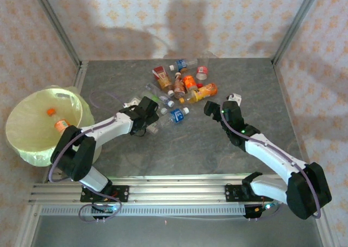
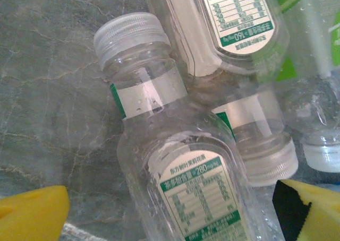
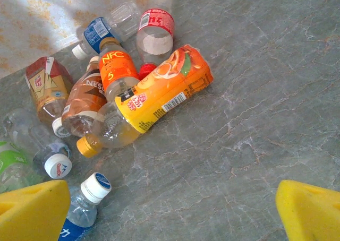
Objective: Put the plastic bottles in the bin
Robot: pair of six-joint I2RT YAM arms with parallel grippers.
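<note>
The top view alone takes in the bin point(image 1: 24, 149) at the left of the table point(image 1: 190, 149), an orange cap and an orange label inside it (1 bottle or 2, I cannot tell), and the plastic bottles point(image 1: 179, 86) heaped at the far middle. The left gripper point(image 1: 150, 118) hangs over the heap's left edge, and its wrist view adds 2 yellow pads point(image 2: 32, 212) spread wide, holding nothing, above clear green-labelled bottles point(image 2: 180, 161) with 3 pale caps. The right gripper point(image 1: 219, 105), just right of the heap, is equally wide and empty, and its wrist view lets at least 9 bottles be counted.
</note>
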